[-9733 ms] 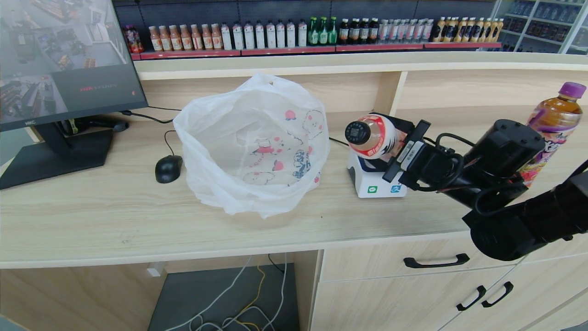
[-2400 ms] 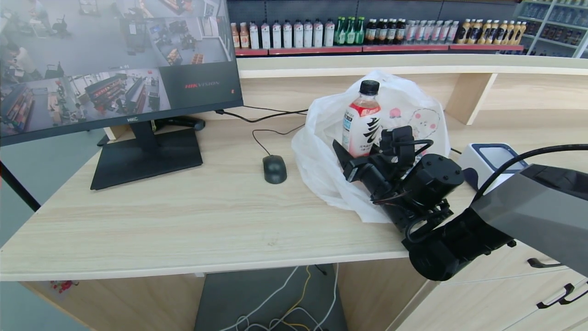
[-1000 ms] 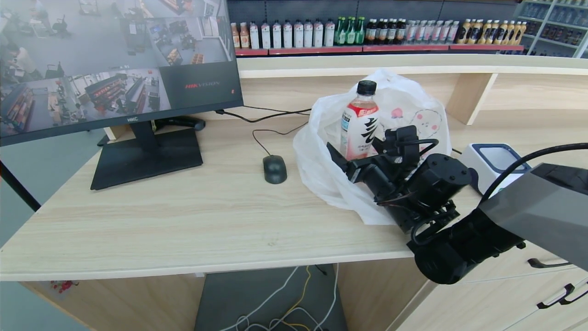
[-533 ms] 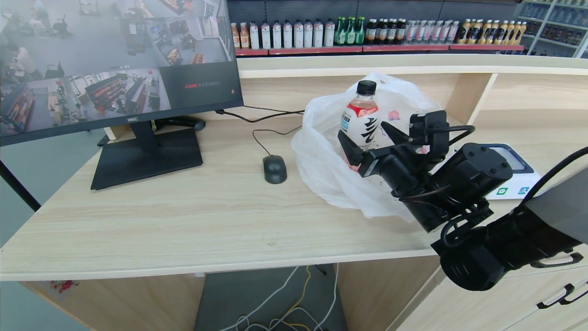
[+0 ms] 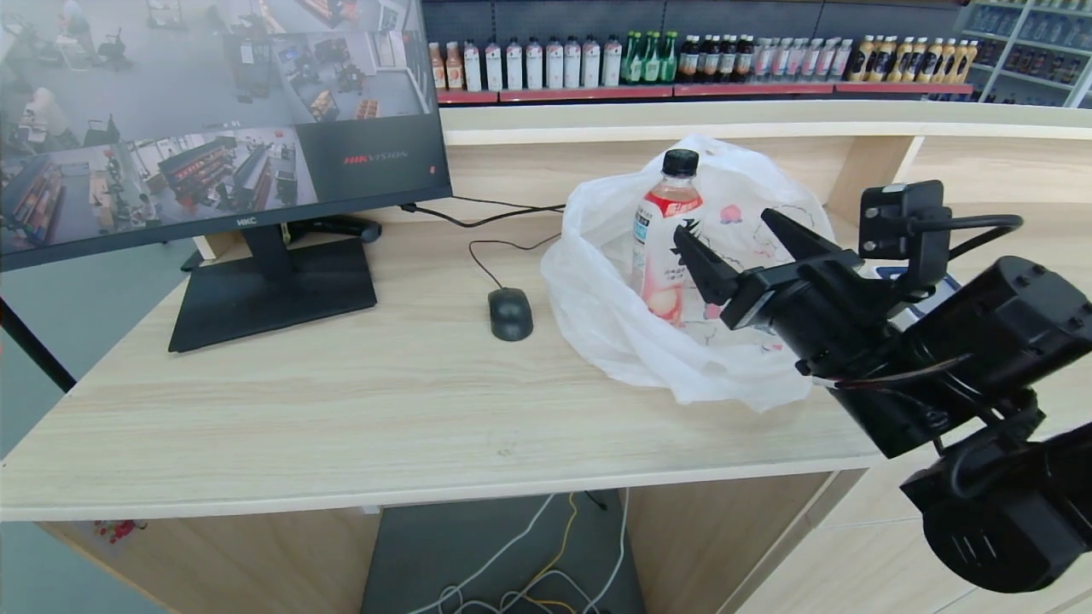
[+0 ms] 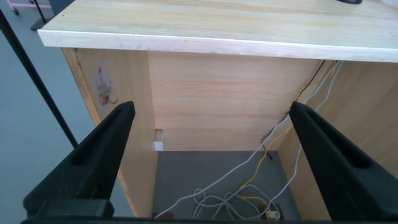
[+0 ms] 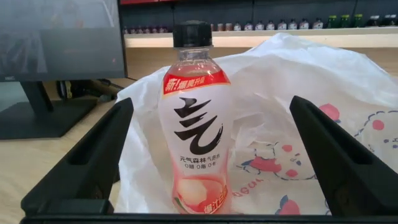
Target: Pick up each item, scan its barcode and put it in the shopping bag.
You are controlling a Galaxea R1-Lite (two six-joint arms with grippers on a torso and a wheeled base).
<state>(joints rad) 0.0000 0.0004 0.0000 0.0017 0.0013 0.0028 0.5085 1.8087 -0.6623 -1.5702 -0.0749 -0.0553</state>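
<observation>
- The right gripper point(image 5: 728, 228) has drawn back from the shopping bag point(image 5: 614, 341) toward the robot's right. A moment ago it was closer to the bottle point(image 5: 668, 223), and a little before that it was holding the bottle over the bag.
- Its fingers are now spread wide and hold nothing. In the right wrist view the bottle point(image 7: 194, 118) stands free between the two fingers, touched by neither.
- The bottle is upright inside the bag, its black cap above the bag's rim. The bag sits on the counter point(image 5: 341, 409).
- For this item the work seems finished: it is released and bagged.
- The left gripper point(image 6: 211, 109) is raised in front of the counter, with its fingers apart and empty.
- In the earliest picture a second bottle with a purple cap stood farther right on the counter. I judge that this one at least is left to pick up, scan and bag.
</observation>
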